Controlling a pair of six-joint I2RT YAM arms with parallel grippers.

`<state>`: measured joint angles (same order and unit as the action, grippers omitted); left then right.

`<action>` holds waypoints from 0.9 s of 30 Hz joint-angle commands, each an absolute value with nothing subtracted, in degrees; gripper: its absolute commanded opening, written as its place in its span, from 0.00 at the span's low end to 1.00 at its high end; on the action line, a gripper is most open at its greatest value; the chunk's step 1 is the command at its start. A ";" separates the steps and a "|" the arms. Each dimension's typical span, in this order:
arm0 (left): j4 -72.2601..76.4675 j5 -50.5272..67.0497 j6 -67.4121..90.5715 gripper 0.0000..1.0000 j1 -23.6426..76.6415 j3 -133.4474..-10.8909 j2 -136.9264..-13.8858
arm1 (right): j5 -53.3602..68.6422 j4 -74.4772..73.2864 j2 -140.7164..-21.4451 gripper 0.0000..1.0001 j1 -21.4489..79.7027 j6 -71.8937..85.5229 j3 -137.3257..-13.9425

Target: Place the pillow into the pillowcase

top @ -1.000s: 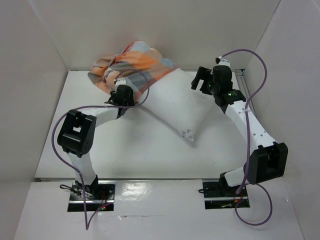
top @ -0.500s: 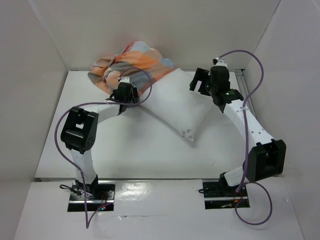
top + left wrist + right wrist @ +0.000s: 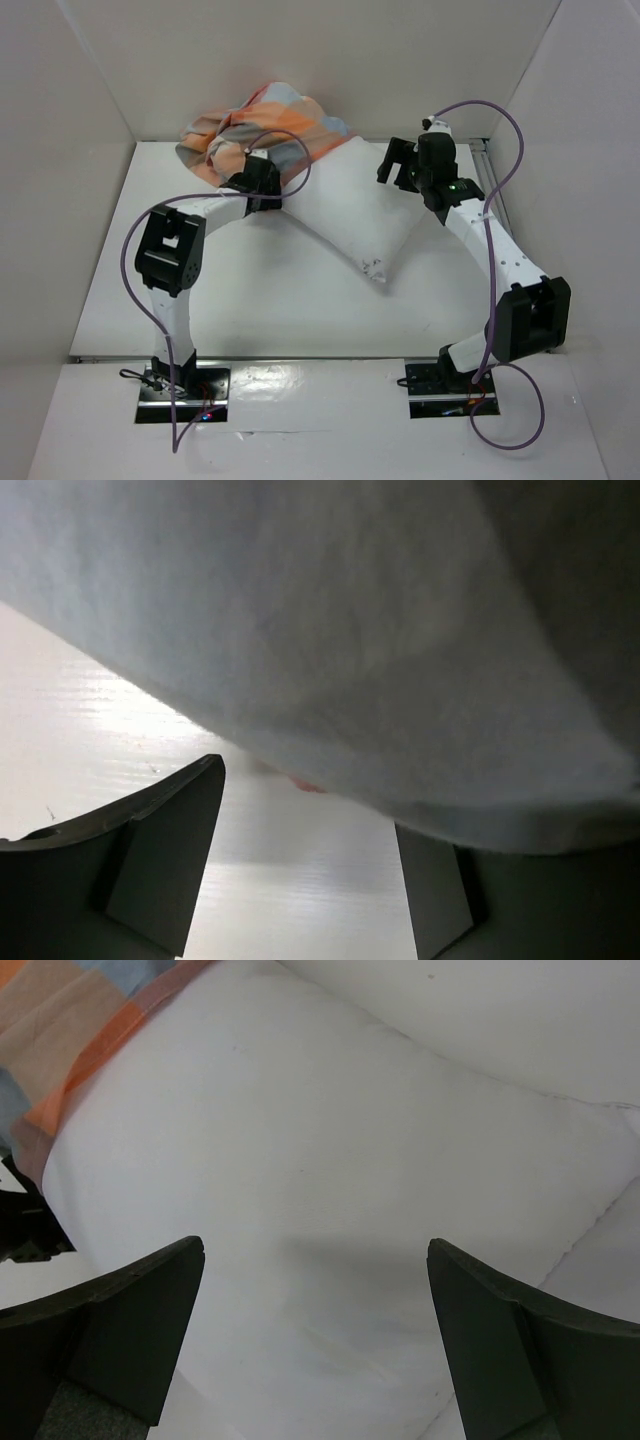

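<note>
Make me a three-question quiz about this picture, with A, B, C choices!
1. Where is the pillowcase?
A. bunched at the far left of the table
B. on the floor
C. under a robot base

2. What colour is the pillow?
A. green
B. black
C. white

3. How is the right hand?
A. shut on the pillow
B. open above the pillow
C. shut on the pillowcase

Answers:
1 A, the checked cloth is heaped at the back left.
2 C, it is plain white.
3 B, its fingers stand wide apart with the pillow below.
</note>
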<state>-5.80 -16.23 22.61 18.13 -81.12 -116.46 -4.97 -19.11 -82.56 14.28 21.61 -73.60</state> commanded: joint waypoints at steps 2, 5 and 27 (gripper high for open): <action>-6.25 -13.64 22.24 0.83 17.84 -79.20 -115.49 | -5.36 -19.95 -82.71 1.00 14.77 20.92 -76.11; -5.71 -12.40 21.63 0.83 17.84 -78.66 -114.87 | -5.36 -19.95 -83.31 1.00 14.77 20.92 -76.11; -6.50 -13.97 16.96 0.18 16.00 -82.53 -116.98 | -4.92 -19.51 -83.32 1.00 16.96 20.92 -76.11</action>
<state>-7.53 -14.00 18.02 16.64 -79.81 -116.49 -4.51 -19.38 -83.40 16.49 21.50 -73.63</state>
